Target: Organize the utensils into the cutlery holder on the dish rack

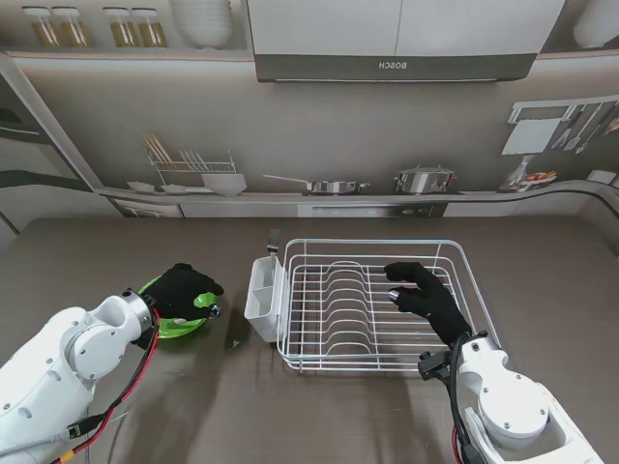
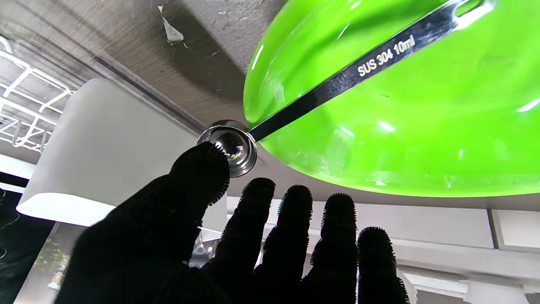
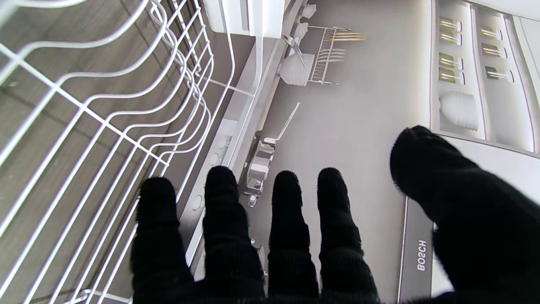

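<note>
brown table (image 1: 116, 251): left hand (image 1: 184, 288) over green bowl (image 1: 174, 324), touching measuring spoon (image 2: 337, 80).

You are looking at a kitchen mock-up: a dark wood-grain table top (image 1: 116, 251) runs up to a printed backdrop wall (image 1: 319, 135) in grey tones. On that wall you see a range hood (image 1: 392, 66) marked BOSCH beneath pale upper cabinets (image 1: 401, 24), a shelf with jars (image 1: 92, 27) at the upper left, a long counter ledge (image 1: 319, 196) with a frying pan (image 1: 324, 185) and a lidded pot (image 1: 424, 179), and hanging tools (image 1: 571, 126) at the right. Light falls evenly, with soft shadows on the table.
</note>
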Controlling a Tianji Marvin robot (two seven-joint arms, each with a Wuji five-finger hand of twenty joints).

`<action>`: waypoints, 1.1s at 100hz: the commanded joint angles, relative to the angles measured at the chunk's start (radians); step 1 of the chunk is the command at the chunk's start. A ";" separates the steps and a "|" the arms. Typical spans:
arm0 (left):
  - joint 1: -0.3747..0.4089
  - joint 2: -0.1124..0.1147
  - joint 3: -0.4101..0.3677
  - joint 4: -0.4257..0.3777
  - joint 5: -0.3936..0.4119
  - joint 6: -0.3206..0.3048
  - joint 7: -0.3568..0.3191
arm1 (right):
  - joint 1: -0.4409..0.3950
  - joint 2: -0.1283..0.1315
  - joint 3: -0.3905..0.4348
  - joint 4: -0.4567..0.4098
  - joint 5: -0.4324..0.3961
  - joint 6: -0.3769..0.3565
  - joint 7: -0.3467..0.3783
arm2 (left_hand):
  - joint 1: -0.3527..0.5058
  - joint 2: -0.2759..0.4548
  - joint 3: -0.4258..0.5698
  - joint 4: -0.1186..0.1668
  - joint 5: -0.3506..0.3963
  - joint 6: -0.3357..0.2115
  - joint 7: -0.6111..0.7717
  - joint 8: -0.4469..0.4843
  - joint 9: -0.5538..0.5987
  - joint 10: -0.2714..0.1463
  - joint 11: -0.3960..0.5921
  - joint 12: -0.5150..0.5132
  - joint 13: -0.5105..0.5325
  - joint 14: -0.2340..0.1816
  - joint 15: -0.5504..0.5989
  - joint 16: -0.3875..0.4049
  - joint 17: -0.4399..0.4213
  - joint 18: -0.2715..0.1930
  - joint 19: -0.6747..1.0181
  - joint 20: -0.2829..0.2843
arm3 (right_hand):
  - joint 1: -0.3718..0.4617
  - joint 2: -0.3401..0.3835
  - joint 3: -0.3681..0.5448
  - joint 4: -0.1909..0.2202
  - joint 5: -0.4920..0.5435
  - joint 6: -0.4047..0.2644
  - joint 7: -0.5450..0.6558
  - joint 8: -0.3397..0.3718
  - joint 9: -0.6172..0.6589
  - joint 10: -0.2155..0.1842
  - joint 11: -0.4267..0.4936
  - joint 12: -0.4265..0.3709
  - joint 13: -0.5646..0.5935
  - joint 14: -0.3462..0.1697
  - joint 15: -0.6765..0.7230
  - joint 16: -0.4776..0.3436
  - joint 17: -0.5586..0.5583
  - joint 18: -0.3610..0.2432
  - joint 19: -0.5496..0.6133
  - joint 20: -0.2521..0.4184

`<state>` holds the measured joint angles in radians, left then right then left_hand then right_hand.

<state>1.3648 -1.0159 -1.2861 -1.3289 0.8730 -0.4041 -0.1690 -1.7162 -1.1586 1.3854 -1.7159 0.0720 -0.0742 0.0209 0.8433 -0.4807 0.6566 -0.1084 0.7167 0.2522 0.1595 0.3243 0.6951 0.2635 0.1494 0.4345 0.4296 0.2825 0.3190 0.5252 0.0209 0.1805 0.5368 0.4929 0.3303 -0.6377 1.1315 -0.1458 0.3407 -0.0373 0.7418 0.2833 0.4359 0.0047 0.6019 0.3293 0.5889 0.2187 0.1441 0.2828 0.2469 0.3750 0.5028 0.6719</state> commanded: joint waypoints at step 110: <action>-0.063 -0.015 0.084 0.103 -0.024 0.007 0.073 | -0.007 -0.006 -0.001 -0.009 0.029 0.008 0.011 | 0.128 -0.091 -0.065 -0.052 0.180 -0.117 0.213 0.165 0.034 -0.033 0.017 0.004 0.023 -0.013 0.019 -0.003 -0.001 0.013 0.037 -0.017 | -0.022 0.018 -0.030 0.033 -0.025 0.000 0.007 -0.026 0.017 0.002 -0.007 -0.008 0.022 -0.001 -0.001 0.011 0.002 -0.023 -0.016 0.016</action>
<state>1.3045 -1.0220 -1.2049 -1.2326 0.8467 -0.3994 -0.0895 -1.7170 -1.1606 1.3869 -1.7190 0.1025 -0.0678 0.0191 0.9127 -0.5375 0.6380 -0.1295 0.8725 0.1579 0.3233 0.4805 0.7158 0.2459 0.1563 0.4345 0.4430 0.2822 0.3207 0.5252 0.0209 0.1814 0.5521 0.4929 0.3303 -0.6373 1.1204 -0.1457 0.3407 -0.0361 0.7418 0.2831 0.4367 0.0073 0.6019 0.3293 0.5889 0.2194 0.1440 0.2829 0.2469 0.3749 0.5029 0.6721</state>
